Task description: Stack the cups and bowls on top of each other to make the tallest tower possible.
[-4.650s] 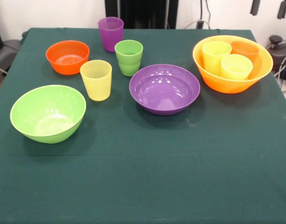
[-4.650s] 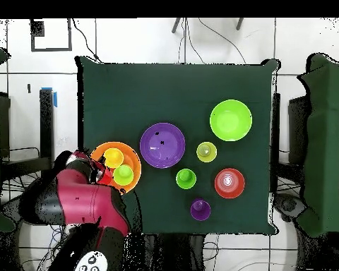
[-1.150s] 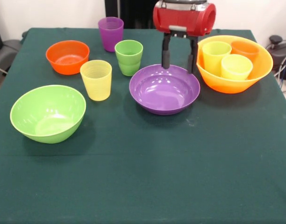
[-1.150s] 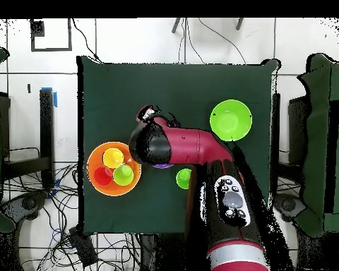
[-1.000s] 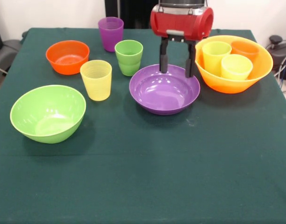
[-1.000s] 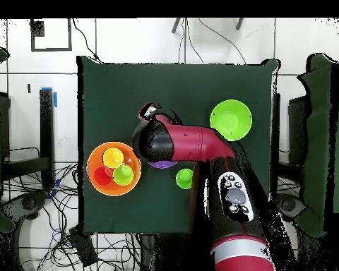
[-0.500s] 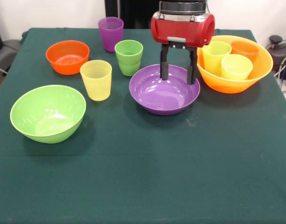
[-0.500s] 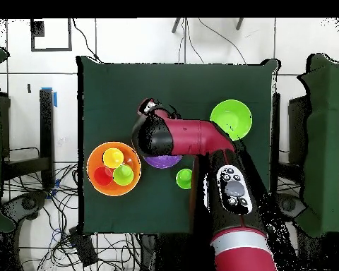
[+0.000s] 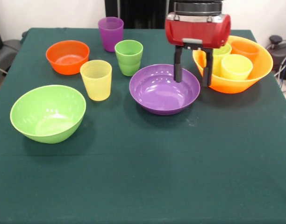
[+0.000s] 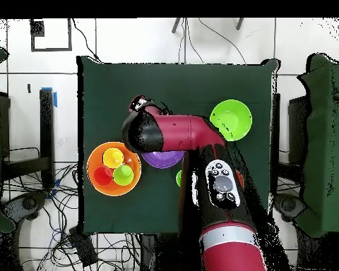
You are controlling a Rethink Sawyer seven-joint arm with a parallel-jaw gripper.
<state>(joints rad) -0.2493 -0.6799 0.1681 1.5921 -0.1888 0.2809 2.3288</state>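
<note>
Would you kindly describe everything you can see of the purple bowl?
The purple bowl is wide, shallow and glossy, apparently plastic, with light glinting off its inner surface. It sits upright and empty on the green tablecloth, near the table's middle, between the lime green cup and the big yellow-orange bowl. The open gripper hangs on the yellow-orange bowl's side of it; how high it is and whether it touches the purple bowl are unclear. Overhead, the arm covers most of it.

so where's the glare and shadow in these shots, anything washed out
Front view: white highlights gleam inside the purple bowl and faintly in the lime green bowl, which casts a soft shadow on the green cloth. Overhead view: the arm hides most of the purple bowl; the floor around the table looks bright white.
</note>
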